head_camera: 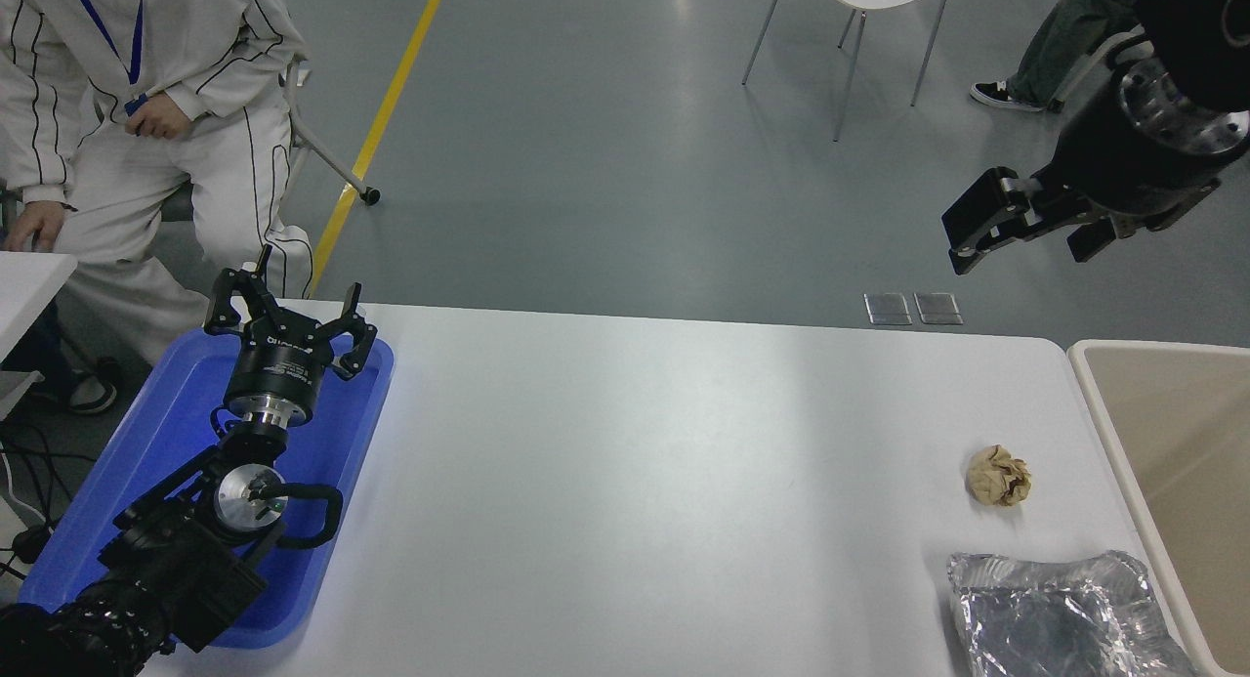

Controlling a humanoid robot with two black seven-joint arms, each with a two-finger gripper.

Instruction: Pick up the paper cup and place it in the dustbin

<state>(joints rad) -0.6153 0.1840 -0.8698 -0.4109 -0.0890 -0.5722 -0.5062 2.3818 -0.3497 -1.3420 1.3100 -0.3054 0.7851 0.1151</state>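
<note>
Nearest, at the lower right corner of the white worktop, lies a crinkled silver foil bag, cut off by the picture's bottom edge. Just beyond it sits a crumpled brown paper ball, apart from the bag and a little way from the worktop's right edge. Beside that edge stands the beige dustbin, its thick pale rim running down the right side of the picture; the part of its inside that shows holds nothing visible.

At the lower left the left arm rests over a blue shallow tray that lies on the worktop's left end. The left pincer points away from the camera above the tray's far end, its fingers spread wide with nothing between them.

Farther off, high at the right edge, the right pincer hangs in the air over the grey floor beyond the worktop's far edge, its fingers parted and empty. No paper cup shows anywhere in the view.

Beyond the worktop a person in white striped clothes sits at the upper left, and a white chair stands at the top.
</note>
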